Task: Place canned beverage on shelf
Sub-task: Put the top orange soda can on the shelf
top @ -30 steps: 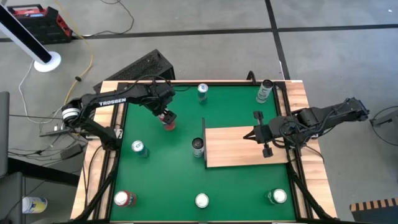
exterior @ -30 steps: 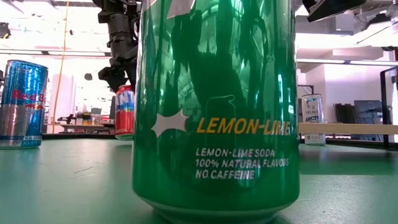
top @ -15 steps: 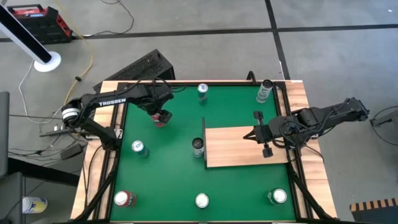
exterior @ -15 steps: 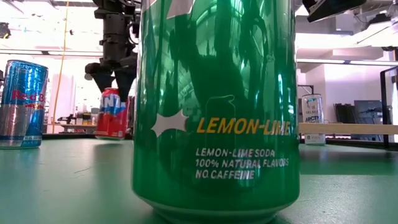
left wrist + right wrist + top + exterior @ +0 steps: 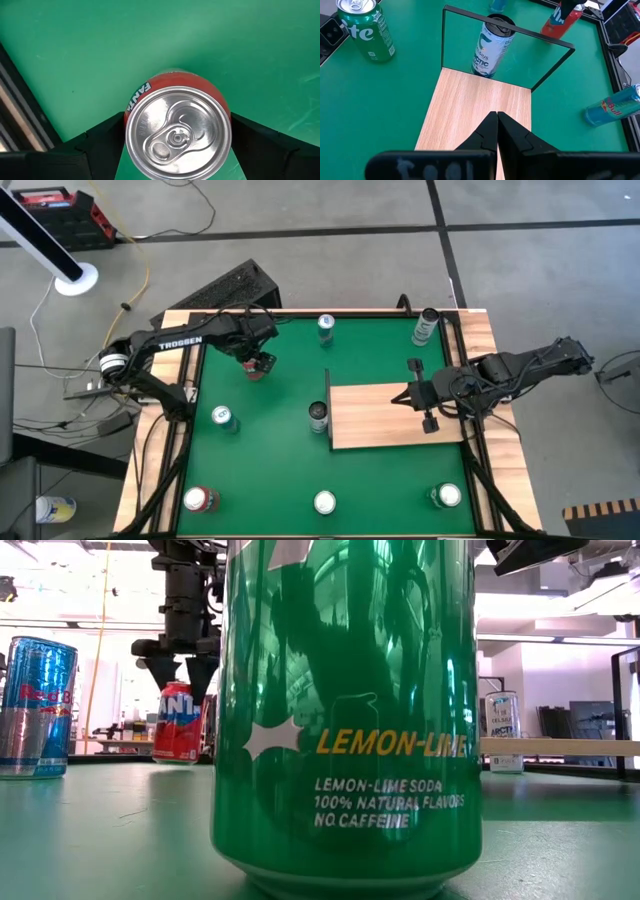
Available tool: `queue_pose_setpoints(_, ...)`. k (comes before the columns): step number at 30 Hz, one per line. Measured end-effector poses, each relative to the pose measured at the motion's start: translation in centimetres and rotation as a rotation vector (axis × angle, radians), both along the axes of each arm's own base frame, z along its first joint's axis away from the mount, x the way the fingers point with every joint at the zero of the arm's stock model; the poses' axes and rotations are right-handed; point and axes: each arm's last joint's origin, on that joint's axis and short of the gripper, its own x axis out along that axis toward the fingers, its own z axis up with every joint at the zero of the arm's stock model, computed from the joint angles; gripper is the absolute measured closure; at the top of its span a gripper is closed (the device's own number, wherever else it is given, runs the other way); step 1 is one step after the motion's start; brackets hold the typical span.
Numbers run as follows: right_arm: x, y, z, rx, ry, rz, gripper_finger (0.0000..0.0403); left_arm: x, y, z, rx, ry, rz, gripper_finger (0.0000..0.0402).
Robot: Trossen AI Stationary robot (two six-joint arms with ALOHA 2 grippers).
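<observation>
A red Fanta can point(image 5: 259, 368) sits under my left gripper point(image 5: 258, 362) at the far left of the green table. In the low view the can point(image 5: 180, 725) leans slightly. My left gripper point(image 5: 177, 145) is shut on it. The shelf point(image 5: 395, 415) is a light wooden board lying on the table's right half, with a thin dark upright frame point(image 5: 505, 30) at its left edge. My right gripper point(image 5: 425, 406) is shut and empty over the board, as the right wrist view point(image 5: 497, 125) also shows. My left gripper pinches the red can's upper wall just under the rim point(image 5: 131, 105) between its two fingers point(image 5: 107, 137), one on each side. The fingers come from above, pointing down. The can is slightly tilted; I cannot tell whether its base touches the table.
A Celsius can point(image 5: 318, 416) stands against the shelf's left edge. Other cans stand at the far edge point(image 5: 326, 326), the far right point(image 5: 425, 325), the left point(image 5: 223, 417) and along the near edge point(image 5: 324, 502). A big green can point(image 5: 345, 710) fills the low view.
My left gripper has carried the red can a short way toward the table's far left, away from the shelf. The can, upright a second ago, now leans slightly.
</observation>
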Motion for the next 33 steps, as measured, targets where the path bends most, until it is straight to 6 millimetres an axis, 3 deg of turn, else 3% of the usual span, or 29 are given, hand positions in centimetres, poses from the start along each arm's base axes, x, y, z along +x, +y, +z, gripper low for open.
queue_pose_setpoints(17, -0.01, 0.00, -0.01, -0.018, 0.001, 0.014, 0.0372, -0.02, 0.22, 0.09, 0.080, 0.011, 0.082, 0.0094)
queue_pose_setpoints(33, -0.01, 0.00, -0.01, -0.018, 0.001, 0.014, 0.0372, 0.46, 0.35, 0.18, 0.050, -0.076, 0.138, 0.0094)
